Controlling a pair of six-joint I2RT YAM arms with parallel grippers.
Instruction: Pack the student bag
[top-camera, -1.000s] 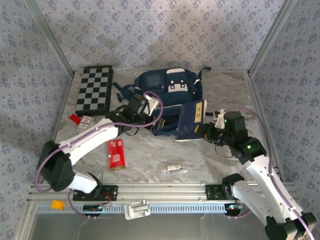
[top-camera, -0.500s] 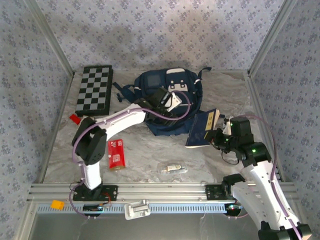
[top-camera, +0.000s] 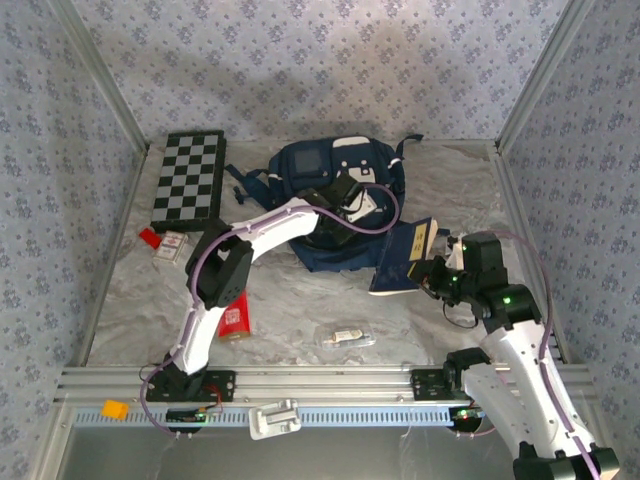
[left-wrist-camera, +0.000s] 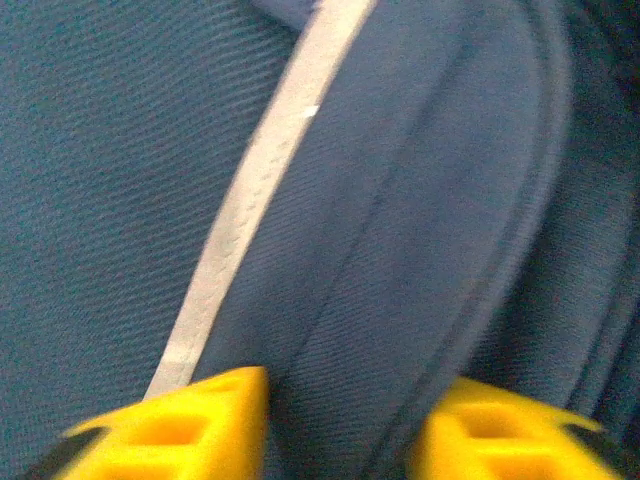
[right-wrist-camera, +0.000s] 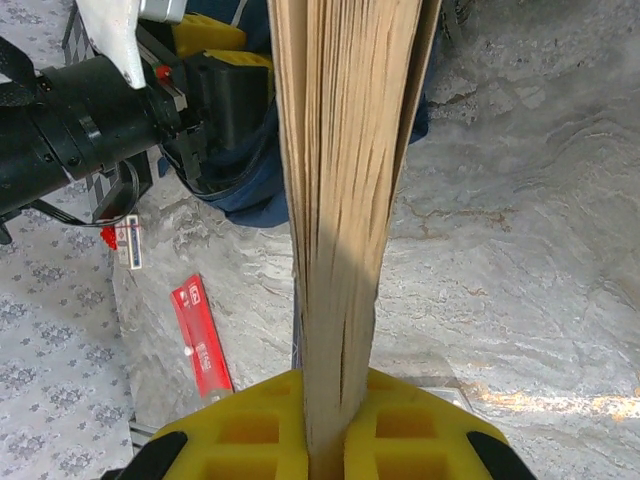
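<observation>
Left jaws: the yellow fingers of the left gripper are seen apart, with a fold of navy fabric lying between them; whether that fabric is clamped cannot be told.
Right jaws: the right gripper is closed on the bottom edge of a book, whose tan page block is pinched between the two yellow fingers.
Student bag: the student bag is laid at the far middle of the table, with its front pocket facing up and its dark straps spread to the left.
Left arm: it is stretched across to the near side of the bag, where its gripper is pressed against the fabric beside a white trim stripe.
Book: dark blue cover with a yellow patch; it is held tilted just beside the bag's near right corner.
Chessboard: a chessboard is set flat at the far left, apart from the bag.
Red packet: a red packet is lying on the table near the left arm.
Small clear item: a small clear item is placed near the front edge.
</observation>
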